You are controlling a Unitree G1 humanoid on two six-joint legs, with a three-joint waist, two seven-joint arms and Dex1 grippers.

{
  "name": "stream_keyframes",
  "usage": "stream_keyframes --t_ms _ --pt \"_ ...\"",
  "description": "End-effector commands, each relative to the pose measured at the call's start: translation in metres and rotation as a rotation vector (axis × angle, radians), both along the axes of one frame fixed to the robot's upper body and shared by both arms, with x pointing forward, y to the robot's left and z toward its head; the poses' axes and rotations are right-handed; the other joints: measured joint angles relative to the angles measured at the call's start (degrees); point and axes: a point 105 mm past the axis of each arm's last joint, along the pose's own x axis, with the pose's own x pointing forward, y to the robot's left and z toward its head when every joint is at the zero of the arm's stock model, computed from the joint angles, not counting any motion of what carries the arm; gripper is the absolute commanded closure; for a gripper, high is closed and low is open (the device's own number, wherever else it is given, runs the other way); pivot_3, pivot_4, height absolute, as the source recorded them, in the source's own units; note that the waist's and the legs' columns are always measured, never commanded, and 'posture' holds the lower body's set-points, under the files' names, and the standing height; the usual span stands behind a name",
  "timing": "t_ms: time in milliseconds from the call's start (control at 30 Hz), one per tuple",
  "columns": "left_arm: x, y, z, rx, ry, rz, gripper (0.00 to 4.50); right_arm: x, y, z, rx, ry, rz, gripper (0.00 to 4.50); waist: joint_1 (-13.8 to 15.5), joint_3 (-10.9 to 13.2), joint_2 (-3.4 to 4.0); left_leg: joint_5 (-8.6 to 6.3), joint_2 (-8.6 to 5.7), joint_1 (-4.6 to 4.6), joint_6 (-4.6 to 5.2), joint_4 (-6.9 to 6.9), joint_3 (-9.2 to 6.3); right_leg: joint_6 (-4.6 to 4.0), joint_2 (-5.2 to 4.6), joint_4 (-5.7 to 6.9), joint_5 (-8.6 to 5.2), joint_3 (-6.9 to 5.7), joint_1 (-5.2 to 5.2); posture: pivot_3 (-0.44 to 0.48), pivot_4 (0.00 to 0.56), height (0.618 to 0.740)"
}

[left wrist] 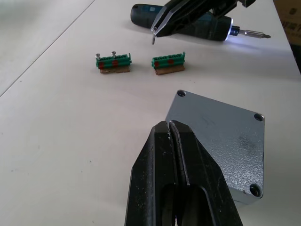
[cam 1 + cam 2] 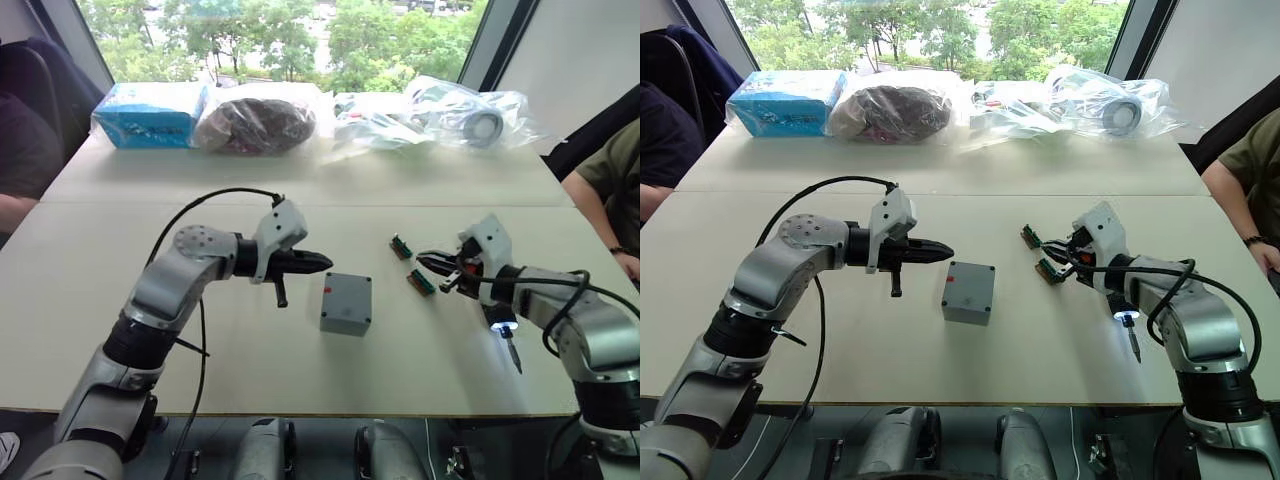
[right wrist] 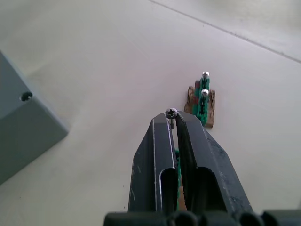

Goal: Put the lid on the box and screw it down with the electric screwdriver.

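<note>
your table (image 2: 90, 330) runs wide and pale, with a seam across it. along its far edge, at twelve o'clock from the box, sit a blue carton (image 2: 150, 113) and several clear bags (image 2: 440, 112) of parts. a person's arm (image 2: 600, 205) shows at the table's three o'clock side.

the box (image 2: 346, 303) stands near the middle of the table, and the lid (image 1: 221, 139) already lies on top of it, corners lined up, with screw holes visible at its corners. a small red mark faces your left side.

your left gripper (image 2: 318, 263) hovers at nine o'clock of the box, just beside it and above the table; its two black fingers (image 1: 162, 160) are pressed together with nothing between them.

the electric screwdriver (image 2: 503, 330) lies on the table at three o'clock of the box, well apart from it, its tip light glowing and its bit pointing toward you.

your right gripper (image 2: 428, 262) hangs above the screwdriver, near two small green screw holders (image 1: 140, 62) at two o'clock of the box. its fingers (image 3: 157, 155) are clamped on a single small screw (image 3: 171, 113), head up at the tips. two more screws (image 3: 205, 84) stand in the farther holder.
</note>
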Motion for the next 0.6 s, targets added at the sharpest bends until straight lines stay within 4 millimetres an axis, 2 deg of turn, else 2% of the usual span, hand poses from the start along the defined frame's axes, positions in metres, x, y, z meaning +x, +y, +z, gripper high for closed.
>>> stream_keyframes --t_ms 33,100,200,600 --pt "0.0 0.017 0.001 0.035 -0.016 0.006 4.5 -0.016 0.032 0.025 0.066 -0.039 0.146 4.42 0.0 0.0 0.0 0.0 0.01 0.0 0.0 -0.01 0.0 0.0 0.0 0.0 0.0 0.0 -0.01 0.0 0.15 0.74" --pt "-0.006 0.023 -0.003 0.062 0.0 -0.016 4.5 -0.025 0.05 0.023 0.078 -0.013 0.213 4.42 -0.1 0.0 0.0 0.0 0.03 0.0 0.0 -0.02 0.01 0.0 0.01 0.0 0.0 0.0 -0.03 0.0 0.15 0.74" --pt "-0.01 0.027 -0.005 0.071 0.008 -0.024 4.5 -0.032 0.065 0.018 0.078 0.015 0.252 4.42 0.0 0.0 0.0 0.0 0.04 0.0 0.0 -0.02 0.01 -0.01 0.01 0.0 0.0 0.0 -0.03 0.0 0.15 0.74" --pt "-0.012 0.022 -0.005 0.048 0.007 -0.008 4.5 -0.034 0.065 0.004 0.053 0.059 0.252 4.42 0.0 0.0 0.0 -0.03 -0.02 -0.02 0.04 0.01 -0.01 -0.01 -0.03 -0.02 0.0 0.0 0.0 0.0 0.15 0.74"
